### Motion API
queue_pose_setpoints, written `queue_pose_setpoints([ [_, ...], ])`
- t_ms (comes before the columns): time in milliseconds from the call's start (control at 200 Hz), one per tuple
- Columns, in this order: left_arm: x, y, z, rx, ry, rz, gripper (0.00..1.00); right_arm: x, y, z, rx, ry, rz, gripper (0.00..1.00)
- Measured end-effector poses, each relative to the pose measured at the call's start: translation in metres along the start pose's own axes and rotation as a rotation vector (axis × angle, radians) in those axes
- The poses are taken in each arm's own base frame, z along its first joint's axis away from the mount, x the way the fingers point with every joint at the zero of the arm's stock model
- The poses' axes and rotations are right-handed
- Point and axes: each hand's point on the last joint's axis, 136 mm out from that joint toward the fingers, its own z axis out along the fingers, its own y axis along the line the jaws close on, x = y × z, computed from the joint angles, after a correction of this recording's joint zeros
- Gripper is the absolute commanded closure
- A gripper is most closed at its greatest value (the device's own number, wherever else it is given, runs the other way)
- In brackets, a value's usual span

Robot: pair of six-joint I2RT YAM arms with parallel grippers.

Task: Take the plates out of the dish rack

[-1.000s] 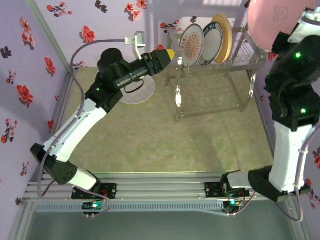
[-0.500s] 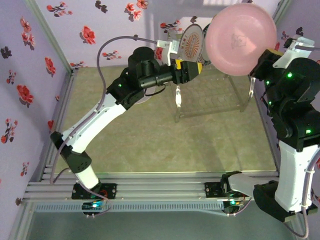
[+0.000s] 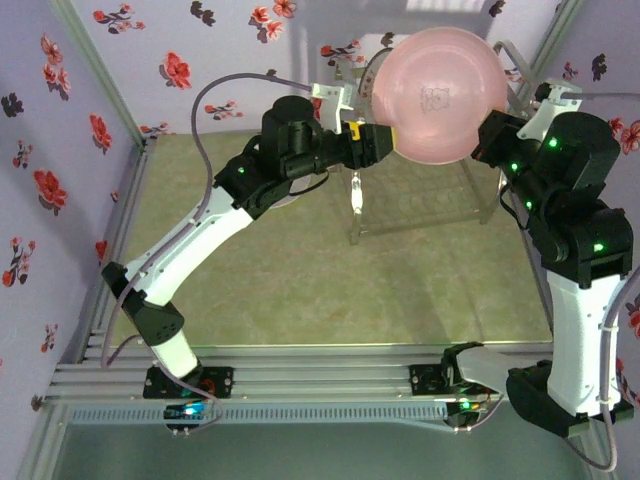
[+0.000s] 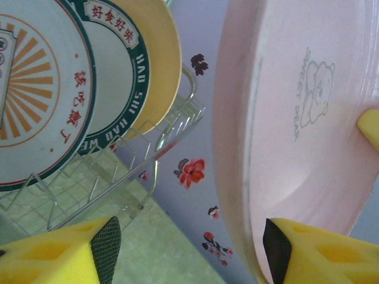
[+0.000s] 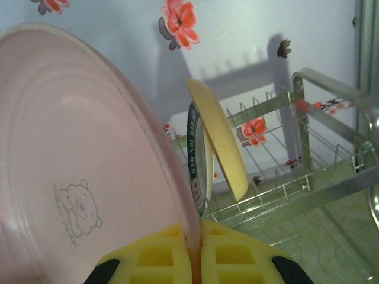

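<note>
Round pink plate (image 3: 435,95): shifted left, nearer left gripper (image 4: 189,245), fingers spread
Right gripper (image 5: 195,255): pinched plate's rim
Tabletop (image 3: 300,270): olive
Walls (image 3: 230,40): lilac, red-flowered

White-and-black arms (image 3: 205,240), green indicator lights (image 3: 552,143), grey cable loops (image 3: 205,95); yellow fingers (image 4: 53,251), black pads (image 4: 106,242).

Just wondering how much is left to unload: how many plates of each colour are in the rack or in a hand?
orange-sunburst plate, in the rack: 1
green-rimmed plate, in the rack: 1
yellow plate, in the rack: 1
pink plate, in the right hand: 1
Total: 4
</note>
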Motion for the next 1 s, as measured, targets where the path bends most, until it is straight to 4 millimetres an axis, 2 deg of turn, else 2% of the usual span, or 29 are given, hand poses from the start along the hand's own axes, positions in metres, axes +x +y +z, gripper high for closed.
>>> queue_pose_setpoints([
  [140, 0.000, 0.004, 0.000, -0.019, -0.002, 0.005, 0.68, 0.012, 0.001, 0.009, -0.011, 0.041, 0.012, 1.00],
  [370, -0.003, 0.011, -0.001, -0.060, -0.021, -0.025, 1.00, 0.023, 0.002, 0.015, -0.022, 0.084, 0.015, 1.00],
  [500, -0.010, 0.017, -0.003, -0.083, -0.043, -0.048, 1.00, 0.028, 0.007, 0.016, -0.049, 0.108, 0.015, 0.99],
  [545, -0.010, 0.019, -0.004, -0.089, -0.041, -0.054, 1.00, 0.030, 0.008, 0.018, -0.057, 0.117, 0.015, 0.90],
  [660, -0.012, 0.026, -0.007, -0.105, -0.043, -0.063, 1.00, 0.035, 0.014, 0.025, -0.087, 0.142, 0.022, 0.60],
  [705, -0.012, 0.030, -0.009, -0.112, -0.036, -0.067, 1.00, 0.035, 0.018, 0.027, -0.104, 0.146, 0.029, 0.52],
  [820, -0.011, 0.036, -0.019, -0.122, -0.027, -0.087, 1.00, 0.036, 0.023, 0.031, -0.131, 0.153, 0.030, 0.40],
  [1000, -0.020, 0.042, -0.046, -0.134, -0.035, -0.116, 1.00, 0.027, 0.033, 0.033, -0.170, 0.142, -0.003, 0.30],
])
